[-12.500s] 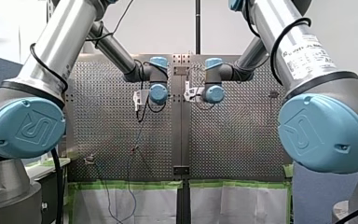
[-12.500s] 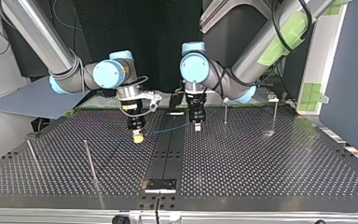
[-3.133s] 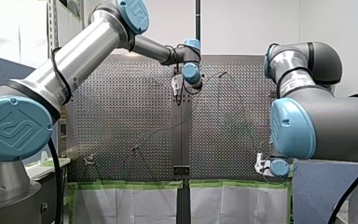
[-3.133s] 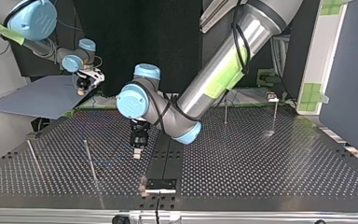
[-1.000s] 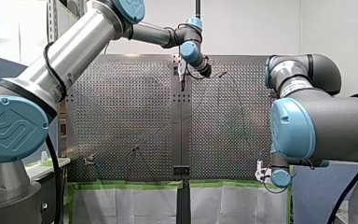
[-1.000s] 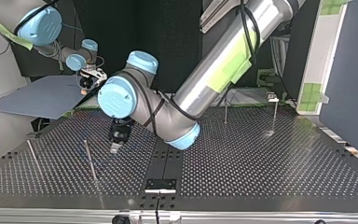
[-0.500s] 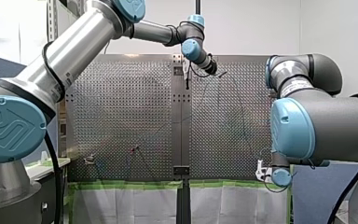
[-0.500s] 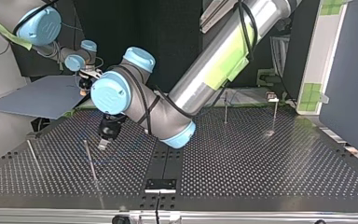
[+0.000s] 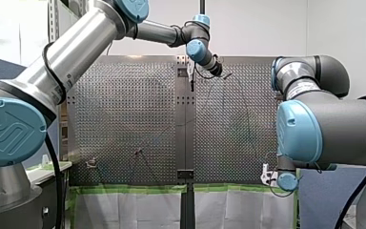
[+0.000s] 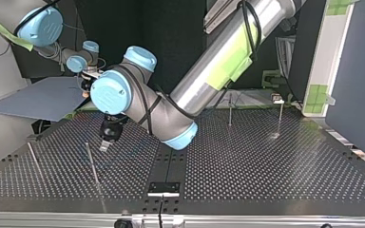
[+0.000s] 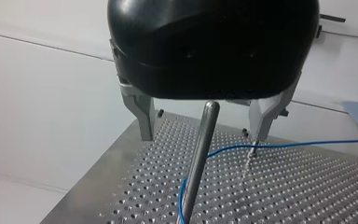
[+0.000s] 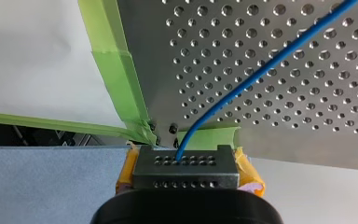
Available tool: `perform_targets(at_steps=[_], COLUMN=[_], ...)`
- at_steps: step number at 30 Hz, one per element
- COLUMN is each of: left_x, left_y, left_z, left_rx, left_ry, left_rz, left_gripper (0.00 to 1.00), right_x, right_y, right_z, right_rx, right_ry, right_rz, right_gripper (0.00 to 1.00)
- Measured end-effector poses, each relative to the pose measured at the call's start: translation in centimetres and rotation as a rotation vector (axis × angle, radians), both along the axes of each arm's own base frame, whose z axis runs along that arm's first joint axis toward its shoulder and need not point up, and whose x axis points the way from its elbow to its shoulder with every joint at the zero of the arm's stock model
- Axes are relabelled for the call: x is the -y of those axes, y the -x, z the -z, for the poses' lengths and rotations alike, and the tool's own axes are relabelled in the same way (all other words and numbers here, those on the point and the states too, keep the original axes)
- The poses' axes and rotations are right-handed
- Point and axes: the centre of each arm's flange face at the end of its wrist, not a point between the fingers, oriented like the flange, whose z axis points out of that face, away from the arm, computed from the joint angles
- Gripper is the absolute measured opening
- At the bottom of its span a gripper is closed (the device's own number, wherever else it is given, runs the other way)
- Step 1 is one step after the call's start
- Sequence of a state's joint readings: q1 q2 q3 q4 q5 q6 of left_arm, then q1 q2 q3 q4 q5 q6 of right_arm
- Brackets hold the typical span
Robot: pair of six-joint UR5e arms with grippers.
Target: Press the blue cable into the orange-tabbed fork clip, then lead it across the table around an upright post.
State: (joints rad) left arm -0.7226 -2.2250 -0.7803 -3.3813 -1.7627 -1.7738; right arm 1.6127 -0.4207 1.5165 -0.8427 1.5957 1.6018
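Two arms are set far apart. My left arm (image 9: 76, 52) stretches long across the worktop (image 11: 307, 196), its wrist bent down over the post (image 11: 200, 154). My right arm (image 9: 324, 129) is folded tight, its wrist low at the worktop's edge, well away from the post. The left fingers (image 11: 142, 116) stand wide open and hold nothing, one on each side of the post's top. The cable (image 11: 284, 143) bends round the post low down, then runs off over the worktop past one fingertip; whether it touches that tip I cannot tell. The right fingers (image 12: 186, 168), with yellow pads, are closed on the cable, which climbs from them over the perforated metal. Green tape (image 12: 116, 70) lines the worktop's edge there. Pale walls stand beyond the post.
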Motion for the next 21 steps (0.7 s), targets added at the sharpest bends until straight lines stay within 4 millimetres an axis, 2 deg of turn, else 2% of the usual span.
perform_targets(at_steps=[21], left_x=[-0.11], left_y=[-0.03], left_z=[0.00], left_rx=[-0.023], left_ry=[0.039], left_rz=[-0.017], left_gripper=[1.00], right_x=[-0.04], right_y=[0.06], right_z=[0.14], right_rx=[0.000], right_ry=[-0.001], right_rz=[0.000], right_gripper=[0.00])
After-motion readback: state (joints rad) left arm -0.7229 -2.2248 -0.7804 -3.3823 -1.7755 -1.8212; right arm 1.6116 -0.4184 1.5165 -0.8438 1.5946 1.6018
